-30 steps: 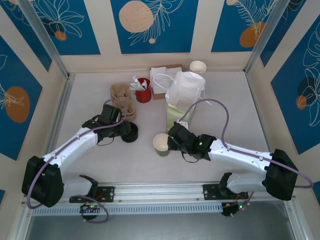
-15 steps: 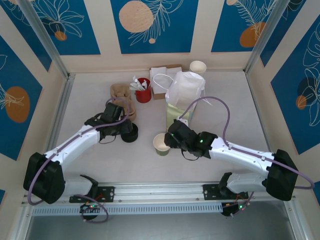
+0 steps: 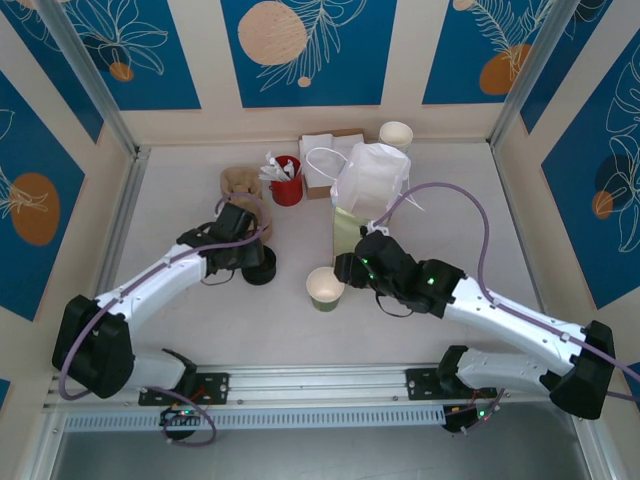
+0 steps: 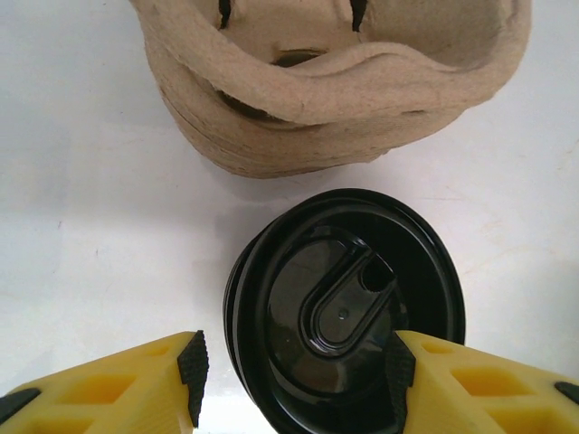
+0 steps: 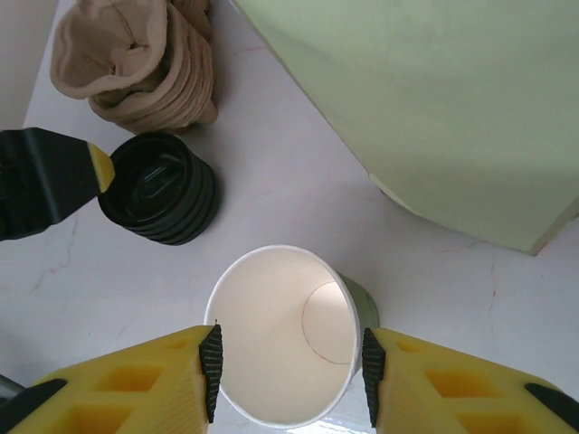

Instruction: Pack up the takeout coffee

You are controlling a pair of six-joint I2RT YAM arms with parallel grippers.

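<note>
The coffee cup (image 3: 325, 288) stood upright on the counter (image 3: 450, 230) a little toward 6 o'clock from its middle. Its mouth was open and its inside was pale, with a green lower band showing in the right wrist view. The right pincer (image 5: 291, 362) hung over the cup with its yellow fingers (image 5: 145, 380) parted. One dark pad sat at 9 o'clock of the rim and the other at 3 o'clock. Whether either pad touched the paper could not be told. From above, that pincer's body sat just off the cup at 2 o'clock.

A stack of black lids (image 4: 344, 307) rested at 9 o'clock of the cup, well apart from it. The left pincer (image 4: 294, 366) hung over this stack, held wide. Bare counter showed between its left pad and the stack, while its right pad overlapped the top lid. The top lid showed its raised sip tab and small hole.

Just beyond the lids, at 12 o'clock, lay a slumped pile of tan pulp carriers (image 4: 335, 81). A pale green paper bag (image 5: 434, 108) stood at 1 o'clock of the cup, near it but apart. A white plastic bag (image 3: 372, 175) sat behind the green bag. Farther toward the back wall were a red cup (image 3: 287, 188) stuffed with sachets and a nested stack of cream cups (image 3: 396, 133).
</note>
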